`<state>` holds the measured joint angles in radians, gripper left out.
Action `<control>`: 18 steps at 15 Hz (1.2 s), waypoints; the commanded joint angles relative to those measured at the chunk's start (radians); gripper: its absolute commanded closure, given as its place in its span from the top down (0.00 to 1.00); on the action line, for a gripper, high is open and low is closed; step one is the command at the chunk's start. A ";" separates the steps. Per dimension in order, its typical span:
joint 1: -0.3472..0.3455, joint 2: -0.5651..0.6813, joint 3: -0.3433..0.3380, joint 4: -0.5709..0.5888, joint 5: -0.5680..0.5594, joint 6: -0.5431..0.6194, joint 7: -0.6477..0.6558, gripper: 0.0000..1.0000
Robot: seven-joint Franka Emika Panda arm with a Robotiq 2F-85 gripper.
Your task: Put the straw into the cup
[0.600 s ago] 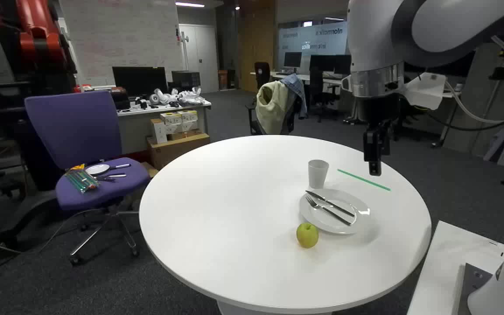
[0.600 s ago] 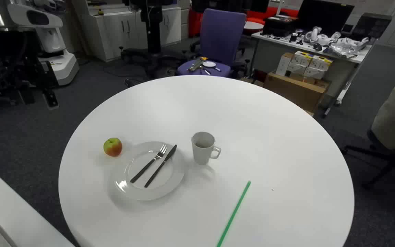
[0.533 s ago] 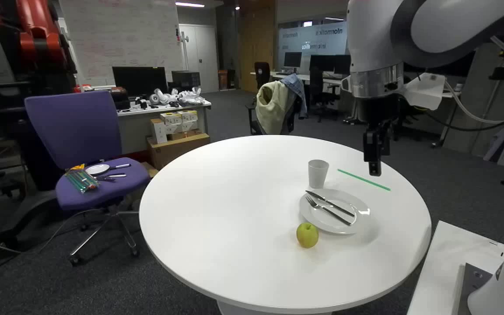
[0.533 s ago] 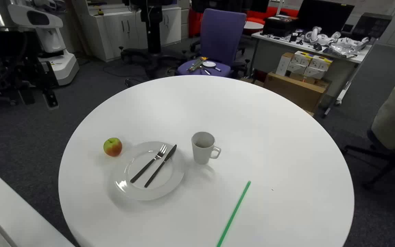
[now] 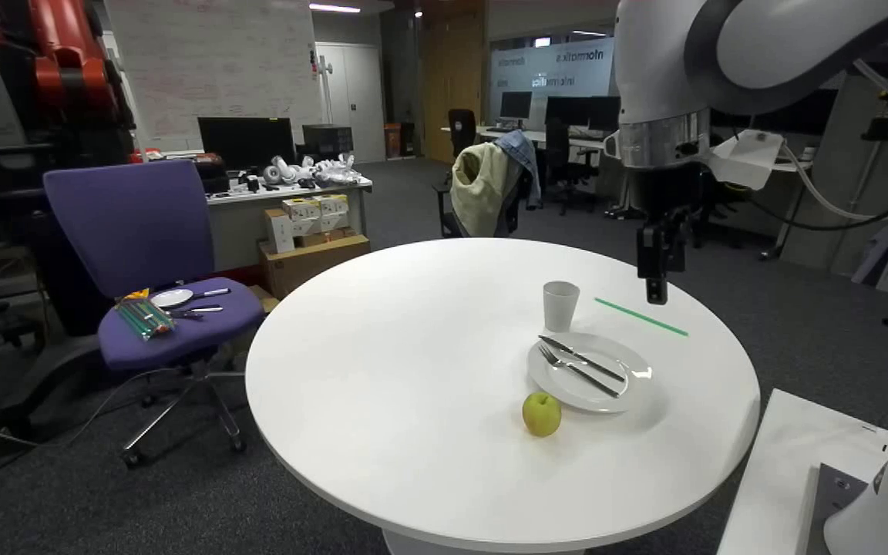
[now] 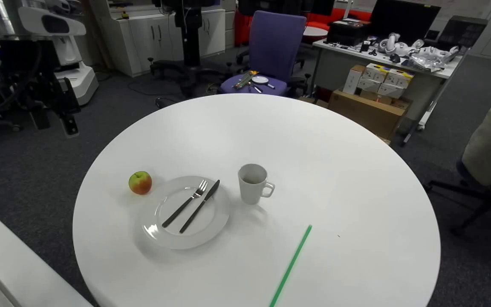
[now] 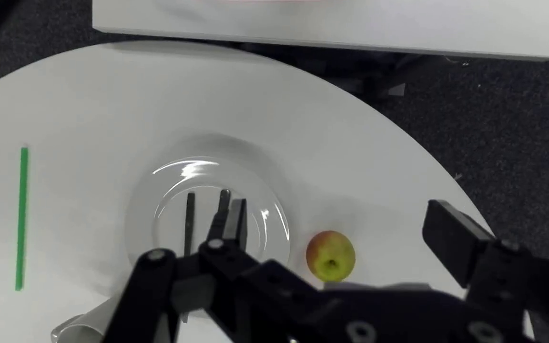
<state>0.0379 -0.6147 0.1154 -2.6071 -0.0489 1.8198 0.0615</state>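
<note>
A green straw (image 5: pixel 640 316) lies flat on the round white table, and it also shows in the other views (image 6: pixel 291 264) (image 7: pixel 22 219). The cup (image 5: pixel 560 307) is a white mug standing upright between the straw and the plate; its handle shows in an exterior view (image 6: pixel 252 187). In the wrist view only part of the cup (image 7: pixel 88 324) shows, behind a finger. My gripper (image 7: pixel 339 209) is open and empty, with its fingers wide apart. It is in the air, above the apple and plate side in the wrist view, with the straw far to the left.
A white plate (image 6: pixel 186 241) holds a fork (image 6: pixel 183 209) and a knife (image 6: pixel 198 209). A red and green apple (image 6: pixel 140 183) sits beside the plate. The table edge (image 7: pixel 398 126) and a separate white stand (image 7: pixel 331 24) show in the wrist view.
My gripper has shifted slightly, to the left and up in an exterior view and to the right, nearer the table, in an exterior view. The straw, cup, plate and apple have not moved.
</note>
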 commanded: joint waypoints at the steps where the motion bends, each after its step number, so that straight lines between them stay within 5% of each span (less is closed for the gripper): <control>1: -0.034 -0.061 -0.114 0.002 -0.010 0.047 -0.075 1.00; 8: -0.169 -0.082 -0.349 0.116 -0.131 0.045 -0.318 1.00; 9: -0.147 -0.079 -0.307 0.072 -0.105 0.046 -0.267 1.00; 18: -0.155 -0.074 -0.302 0.068 -0.107 0.045 -0.276 1.00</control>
<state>-0.1156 -0.6889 -0.1889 -2.5411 -0.1576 1.8667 -0.2137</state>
